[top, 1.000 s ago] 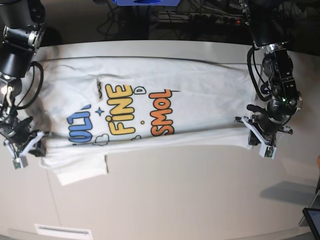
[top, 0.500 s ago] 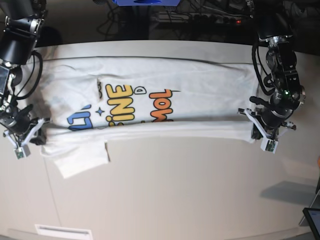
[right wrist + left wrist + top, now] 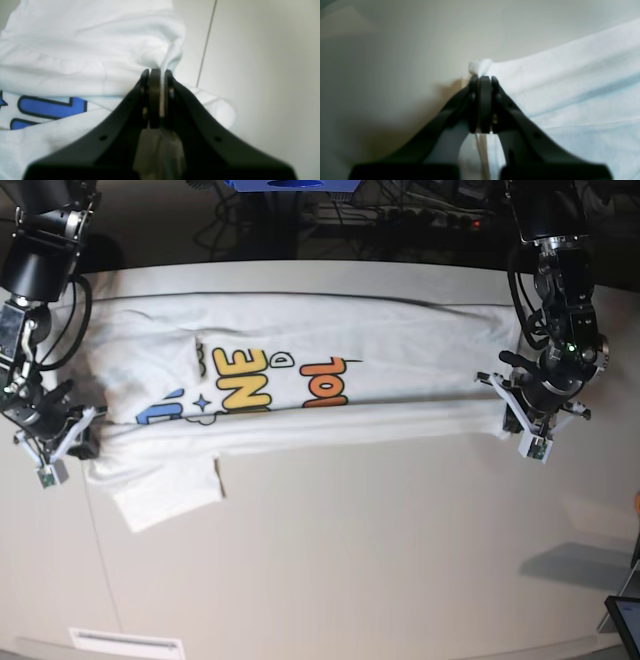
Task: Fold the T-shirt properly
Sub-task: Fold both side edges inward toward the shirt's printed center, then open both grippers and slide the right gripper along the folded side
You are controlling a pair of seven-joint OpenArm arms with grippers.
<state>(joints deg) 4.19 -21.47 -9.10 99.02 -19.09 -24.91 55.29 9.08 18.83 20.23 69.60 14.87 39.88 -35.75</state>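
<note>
The white T-shirt [image 3: 400, 375] lies stretched lengthwise across the table, its colourful print [image 3: 250, 380] partly covered by the near edge, which is lifted and drawn back over it. My left gripper [image 3: 512, 418] is shut on one end of that edge; in the left wrist view its jaws [image 3: 481, 76] pinch a white cloth corner [image 3: 480, 66]. My right gripper [image 3: 78, 442] is shut on the other end; in the right wrist view it [image 3: 157, 72] clamps a fold of the T-shirt [image 3: 87, 50] above blue lettering [image 3: 50, 107]. One sleeve [image 3: 165, 492] lies flat toward the front.
The pale table [image 3: 380, 560] stretches in front of the shirt, with a seam line [image 3: 105, 570] at the left. A dark tablet corner [image 3: 625, 620] sits at the front right. Cables and dark gear [image 3: 400, 215] lie behind the table's far edge.
Both grippers have moved toward the back of the table, pulling the shirt's near edge with them. The fold now hides more of the print.
</note>
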